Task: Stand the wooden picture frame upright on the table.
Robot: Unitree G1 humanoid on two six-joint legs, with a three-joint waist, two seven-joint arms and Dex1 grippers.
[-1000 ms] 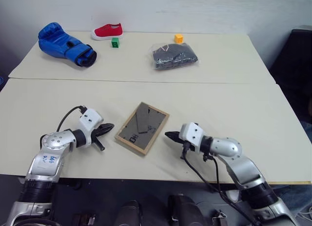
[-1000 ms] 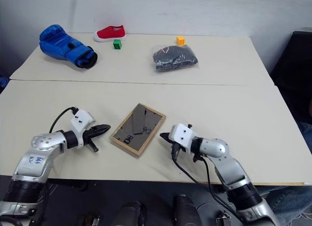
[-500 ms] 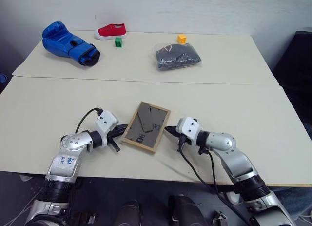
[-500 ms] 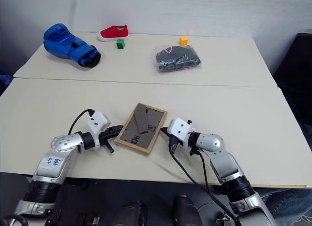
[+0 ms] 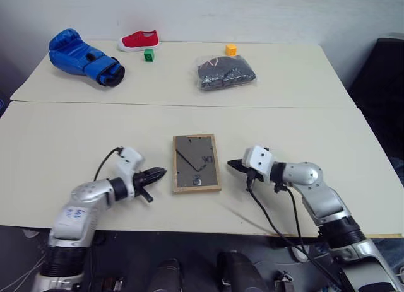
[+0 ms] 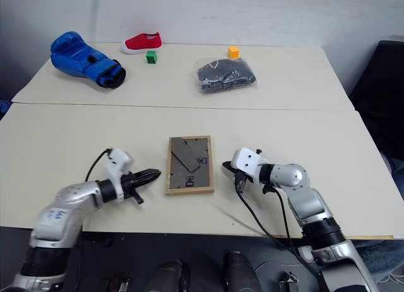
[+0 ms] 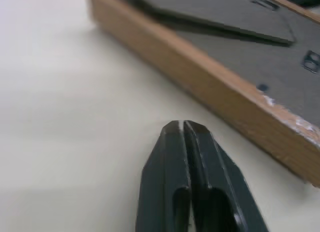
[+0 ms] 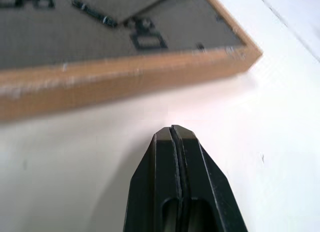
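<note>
Wooden picture frame (image 5: 196,164) lies flat, back up, near table (image 5: 76,128) front edge. Left gripper (image 5: 159,173) & right gripper (image 5: 233,164) flank it, fingers together, empty. Standing up not begun.

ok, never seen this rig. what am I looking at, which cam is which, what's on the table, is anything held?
It is a humanoid robot with two arms, each ending in a two-fingered black gripper. Two pictures come from a stereo camera on its head, looking down over the arms. The other two come from cameras on the wrists, looking along each gripper's fingers.

On the cream table the wooden picture frame lies face down, its grey back panel up. The left gripper and right gripper flank it, both shut, neither touching it. Nothing is held.

At the far edge lie a blue boxing glove, a red shoe, a green cube, an orange cube and a clear bag of dark cloth.
</note>
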